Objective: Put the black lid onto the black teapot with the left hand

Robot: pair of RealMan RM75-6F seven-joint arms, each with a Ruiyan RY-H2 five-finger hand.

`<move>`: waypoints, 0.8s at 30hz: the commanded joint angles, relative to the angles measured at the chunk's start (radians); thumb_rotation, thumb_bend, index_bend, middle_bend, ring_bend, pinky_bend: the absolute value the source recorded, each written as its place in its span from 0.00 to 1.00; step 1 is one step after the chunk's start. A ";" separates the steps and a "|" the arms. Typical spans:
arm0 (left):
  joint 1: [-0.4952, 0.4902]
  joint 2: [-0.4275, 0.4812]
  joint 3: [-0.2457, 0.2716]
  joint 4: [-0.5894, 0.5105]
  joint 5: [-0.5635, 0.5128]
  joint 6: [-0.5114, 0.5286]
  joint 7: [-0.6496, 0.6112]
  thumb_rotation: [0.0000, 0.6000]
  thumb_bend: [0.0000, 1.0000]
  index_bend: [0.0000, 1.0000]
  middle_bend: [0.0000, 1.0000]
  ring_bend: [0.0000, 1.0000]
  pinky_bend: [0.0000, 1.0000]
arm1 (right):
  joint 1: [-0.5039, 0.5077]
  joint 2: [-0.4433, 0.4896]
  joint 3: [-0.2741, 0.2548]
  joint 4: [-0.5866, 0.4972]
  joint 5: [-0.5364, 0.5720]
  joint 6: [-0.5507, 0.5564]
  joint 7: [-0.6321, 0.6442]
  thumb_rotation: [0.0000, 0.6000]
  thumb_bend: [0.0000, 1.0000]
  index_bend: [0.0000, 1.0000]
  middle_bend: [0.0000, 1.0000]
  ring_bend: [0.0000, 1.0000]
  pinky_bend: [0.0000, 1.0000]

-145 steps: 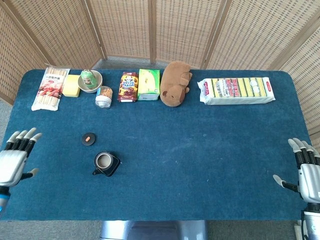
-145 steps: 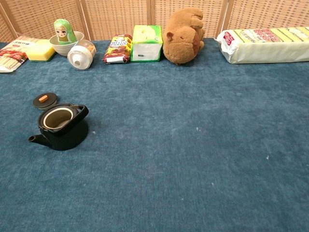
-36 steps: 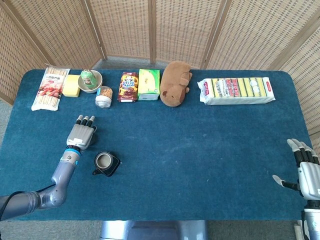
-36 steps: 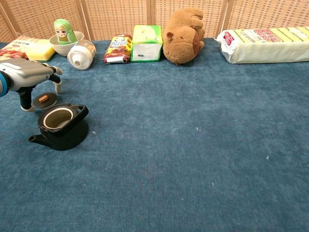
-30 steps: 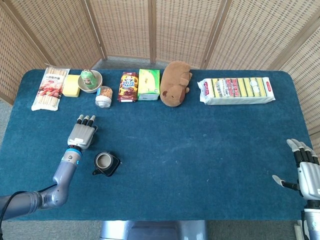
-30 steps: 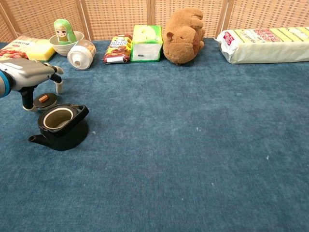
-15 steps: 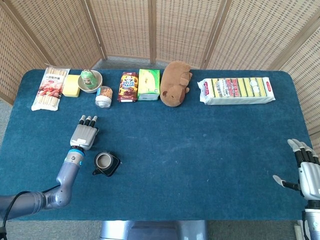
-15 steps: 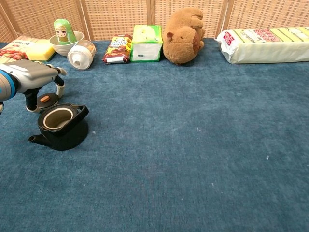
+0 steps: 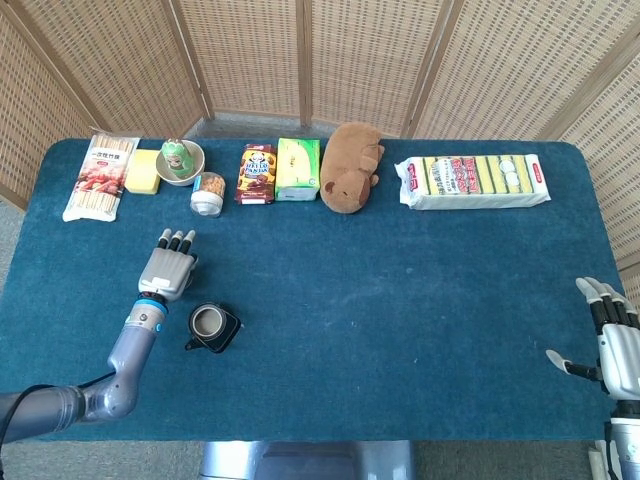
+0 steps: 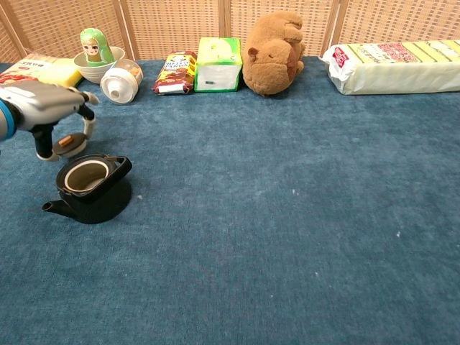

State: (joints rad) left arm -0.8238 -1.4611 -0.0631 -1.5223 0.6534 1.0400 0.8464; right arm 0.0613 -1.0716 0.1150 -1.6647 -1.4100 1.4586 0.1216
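Note:
The black teapot [image 10: 90,188] stands open on the blue cloth, spout pointing left; it also shows in the head view [image 9: 212,326]. My left hand [image 10: 44,108] is just behind it and pinches the black lid [image 10: 70,143] with its orange knob between the thumb and a finger. The lid is tilted and looks slightly raised off the cloth. From above, my left hand [image 9: 168,268] hides the lid. My right hand [image 9: 615,345] hovers at the table's right front corner, fingers apart, holding nothing.
Along the far edge stand a packet of bamboo skewers, a yellow sponge [image 9: 143,170], a bowl with a green doll [image 9: 180,160], a small jar [image 9: 207,193], a snack box [image 9: 257,173], a tissue box [image 9: 298,168], a brown plush [image 9: 351,165] and a long packet [image 9: 472,181].
My left hand reached from the table's left edge to the lid and closed its thumb and finger around it. In the last half second the lid tilted and rose slightly.

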 commanded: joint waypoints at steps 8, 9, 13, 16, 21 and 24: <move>0.027 0.167 -0.001 -0.221 0.124 0.063 -0.047 1.00 0.25 0.43 0.00 0.00 0.00 | 0.000 -0.003 -0.003 -0.003 -0.004 0.002 -0.011 1.00 0.12 0.07 0.07 0.07 0.00; 0.031 0.179 0.004 -0.239 0.142 0.068 -0.049 1.00 0.25 0.43 0.00 0.00 0.00 | 0.000 -0.003 -0.003 -0.003 -0.003 0.002 -0.011 1.00 0.12 0.07 0.07 0.07 0.00; 0.041 0.216 0.027 -0.307 0.204 0.079 -0.048 1.00 0.25 0.43 0.00 0.00 0.00 | 0.000 -0.004 -0.003 -0.003 -0.002 0.002 -0.013 1.00 0.12 0.07 0.07 0.07 0.00; 0.045 0.232 0.050 -0.357 0.253 0.092 -0.025 1.00 0.25 0.43 0.00 0.00 0.00 | 0.000 -0.005 -0.004 -0.003 -0.003 0.002 -0.014 1.00 0.12 0.07 0.07 0.07 0.00; 0.069 0.244 0.108 -0.425 0.335 0.126 0.027 1.00 0.25 0.43 0.00 0.00 0.00 | -0.002 -0.003 -0.002 -0.003 -0.002 0.005 -0.010 1.00 0.12 0.07 0.07 0.07 0.00; 0.081 0.238 0.129 -0.440 0.364 0.138 0.049 1.00 0.25 0.43 0.00 0.00 0.00 | -0.002 -0.001 -0.002 -0.004 -0.003 0.005 -0.004 1.00 0.12 0.07 0.07 0.07 0.00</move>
State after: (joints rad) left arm -0.7502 -1.2216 0.0575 -1.9532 1.0071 1.1704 0.8854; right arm 0.0591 -1.0725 0.1126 -1.6685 -1.4130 1.4638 0.1172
